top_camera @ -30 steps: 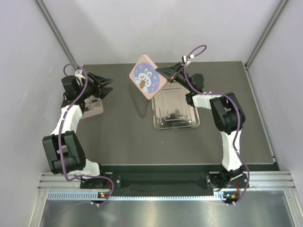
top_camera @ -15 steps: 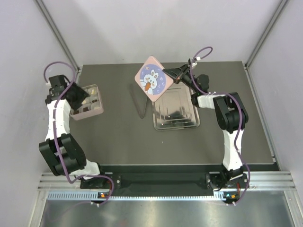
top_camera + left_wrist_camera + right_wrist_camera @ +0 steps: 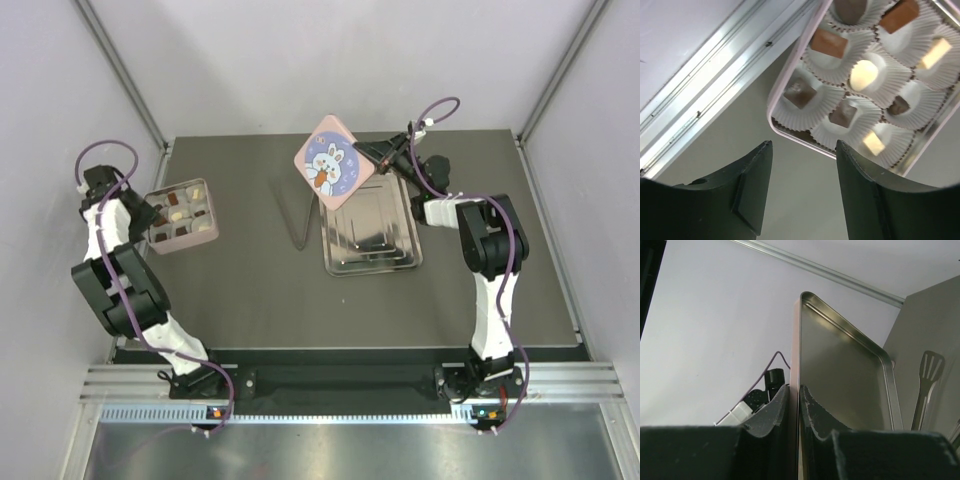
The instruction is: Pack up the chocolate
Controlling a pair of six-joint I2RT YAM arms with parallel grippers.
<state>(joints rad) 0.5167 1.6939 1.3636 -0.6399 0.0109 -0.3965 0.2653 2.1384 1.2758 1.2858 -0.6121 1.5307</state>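
The chocolate (image 3: 863, 75) is several small dark brown, mid brown and cream pieces in white paper cups inside the pink tin (image 3: 771, 105). In the top view the tin (image 3: 212, 232) sits at the table's left with the chocolate (image 3: 180, 213) in it. My left gripper (image 3: 802, 150) is open and empty, just off the tin's corner; in the top view it (image 3: 152, 212) is at the tin's left edge. My right gripper (image 3: 794, 390) is shut on the edge of the pink rabbit lid (image 3: 840, 380). It (image 3: 368, 152) holds the lid (image 3: 335, 162) tilted in the air above the far table.
A steel tray (image 3: 370, 250) lies at the middle right, below the lid. A pair of tongs lies left of the tray and also shows in the right wrist view (image 3: 927, 375). An aluminium rail (image 3: 705, 100) and the wall run close to the left of the tin.
My left arm has swung back to the left, off the tin, so the chocolates show. My right gripper has carried the lid a little to the right.
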